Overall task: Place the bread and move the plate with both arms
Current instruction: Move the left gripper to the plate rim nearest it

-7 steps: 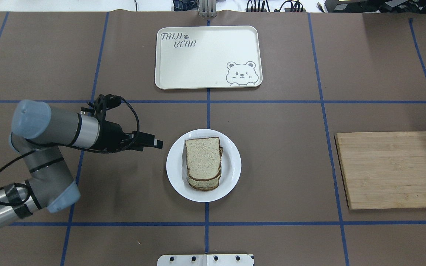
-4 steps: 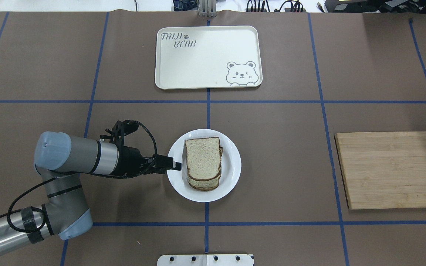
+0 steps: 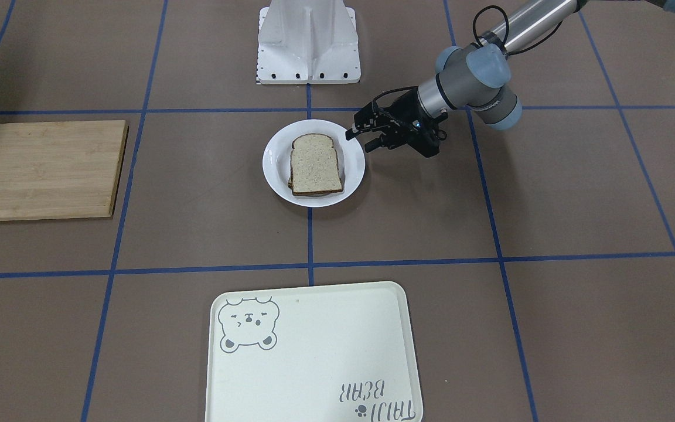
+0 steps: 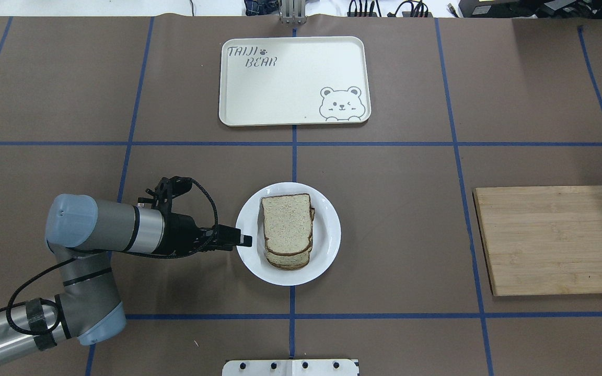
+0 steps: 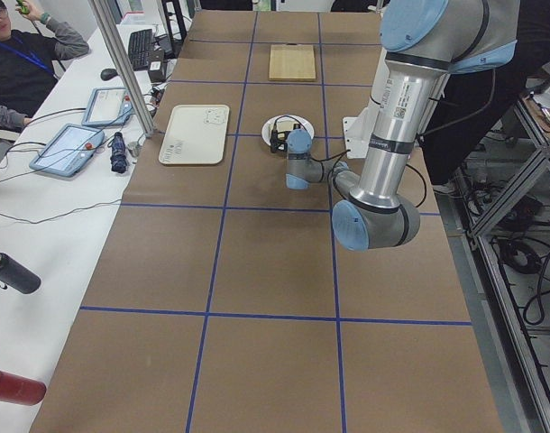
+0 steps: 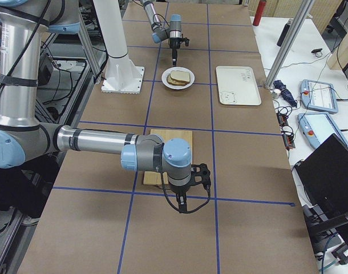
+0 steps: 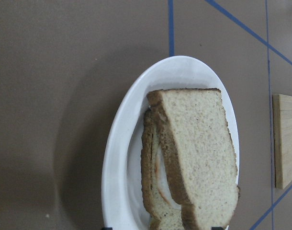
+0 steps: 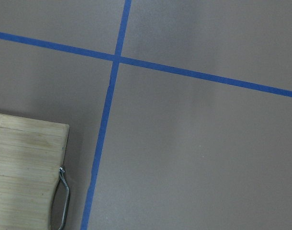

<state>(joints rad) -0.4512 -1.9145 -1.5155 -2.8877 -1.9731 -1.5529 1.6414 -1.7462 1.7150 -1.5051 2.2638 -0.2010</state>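
Observation:
The white plate (image 4: 327, 245) sits mid-table with the bread (image 4: 286, 223) lying on top of a stack, over a lower slice with white and orange filling that shows in the left wrist view. My left gripper (image 4: 246, 240) is open and empty at the plate's left rim, its jaws a little above the rim. In the front-facing view the left gripper (image 3: 361, 139) is at the plate's (image 3: 273, 158) right edge, beside the bread (image 3: 315, 164). The left wrist view shows plate (image 7: 117, 163) and bread (image 7: 198, 148) close. My right gripper (image 6: 185, 202) hangs near the wooden board, empty; I cannot tell whether it is open or closed.
A cream bear tray (image 4: 293, 81) lies at the far centre. A wooden cutting board (image 4: 554, 240) lies at the right, and its corner with a metal loop shows in the right wrist view (image 8: 21, 172). The robot's base plate (image 4: 290, 367) is at the near edge.
My left gripper has moved right and toward the robot, from open table up to the plate's left rim. Plate and bread have not moved.

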